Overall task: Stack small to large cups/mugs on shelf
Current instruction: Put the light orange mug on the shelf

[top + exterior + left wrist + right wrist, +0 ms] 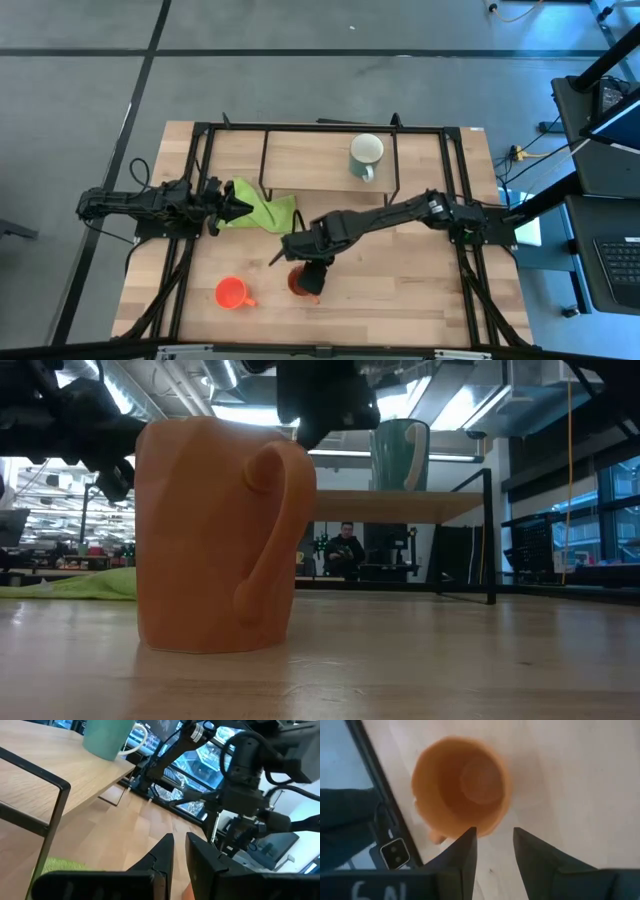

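Observation:
The brown-orange mug [303, 283] stands upright on its base on the tabletop, and fills the foreground of the low view [215, 535]. My right gripper [308, 262] hangs open just above it, fingers pointing down at the rim [492, 837], with the mug's hollow [462, 792] ahead. The orange-red mug [232, 293] stands to its left. The pale green mug [366, 155] stands on the shelf [310, 165]. My left gripper [238, 208] waits over the lime-green cloth, its fingers nearly together [179, 852].
The lime-green cloth [262, 212] lies on the tabletop near the shelf's left end. Black frame rails [190, 220] run along both sides of the table. The shelf's thin black legs [55, 815] stand near the left gripper. A person [345, 550] sits in the room beyond.

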You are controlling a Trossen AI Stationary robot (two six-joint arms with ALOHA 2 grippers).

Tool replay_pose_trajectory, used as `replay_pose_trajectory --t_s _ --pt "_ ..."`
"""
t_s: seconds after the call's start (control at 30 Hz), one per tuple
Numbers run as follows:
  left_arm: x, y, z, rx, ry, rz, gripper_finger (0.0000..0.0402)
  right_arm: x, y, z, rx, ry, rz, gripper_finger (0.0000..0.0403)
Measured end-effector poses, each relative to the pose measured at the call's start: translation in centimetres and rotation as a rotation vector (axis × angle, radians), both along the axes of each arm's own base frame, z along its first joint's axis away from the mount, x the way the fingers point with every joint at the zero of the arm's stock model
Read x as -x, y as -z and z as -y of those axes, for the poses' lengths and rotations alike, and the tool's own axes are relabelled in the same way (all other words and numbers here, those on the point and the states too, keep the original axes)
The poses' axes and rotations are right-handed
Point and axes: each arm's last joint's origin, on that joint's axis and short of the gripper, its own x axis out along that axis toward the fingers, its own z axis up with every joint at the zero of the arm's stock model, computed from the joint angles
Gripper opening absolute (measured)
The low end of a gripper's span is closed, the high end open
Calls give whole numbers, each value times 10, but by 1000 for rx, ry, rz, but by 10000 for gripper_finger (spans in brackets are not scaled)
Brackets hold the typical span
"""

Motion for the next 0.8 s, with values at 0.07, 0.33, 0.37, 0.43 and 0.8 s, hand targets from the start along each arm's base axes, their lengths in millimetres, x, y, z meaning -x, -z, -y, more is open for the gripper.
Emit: replay_pose_trajectory --t_s 0.07,0.33,0.37,0.43,0.8 --pt "0 0 0 0 0 0 43 0 2 -5 19 -6 20 129" --pt "0 0 0 -5 -1 -1 43 -9 19 -23 74 -8 78 129" --pt "0 0 0 -15 -1 -1 43 -10 23 -25 76 -10 80 129" --pt "0 0 0 -36 -2 -1 43 -12 27 -25 80 -10 74 129" --pt "0 0 0 -54 -7 -2 43 -15 31 -19 149 -34 90 129"
